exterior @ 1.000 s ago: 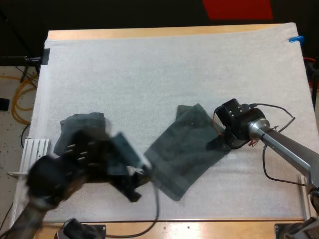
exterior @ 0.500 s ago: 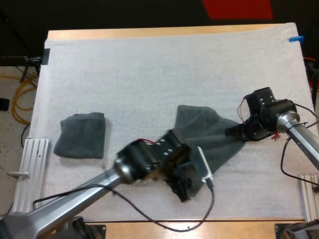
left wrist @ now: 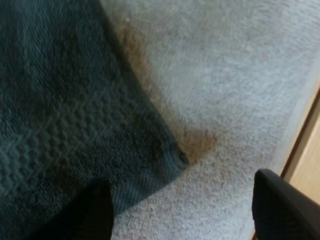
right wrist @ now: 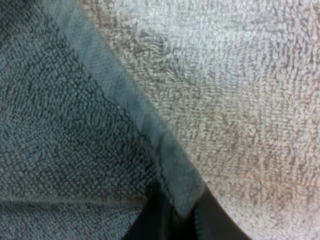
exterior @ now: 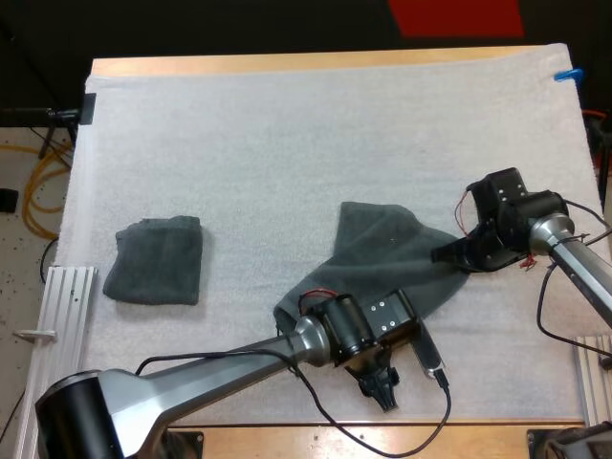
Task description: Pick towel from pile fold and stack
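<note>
A dark grey-green towel [exterior: 387,253] lies partly spread on the white mat [exterior: 287,143], right of centre. My right gripper [exterior: 448,255] is shut on its right corner and pinches the hemmed edge [right wrist: 165,165] between its fingers. My left gripper [exterior: 382,394] hovers open at the towel's near corner [left wrist: 172,157], close to the table's front edge. One finger [left wrist: 95,210] stands over the cloth, the other [left wrist: 282,210] over bare mat. A folded towel [exterior: 153,260] rests at the left of the mat.
The wooden front edge of the table [exterior: 459,438] runs just beyond my left gripper. A metal rail [exterior: 57,316] lies along the mat's left side. Wide bare mat stretches across the far half.
My left arm has swung from beside the folded towel across to the spread towel's near corner. The right gripper pulled its corner rightward a second ago and has stayed still since.
</note>
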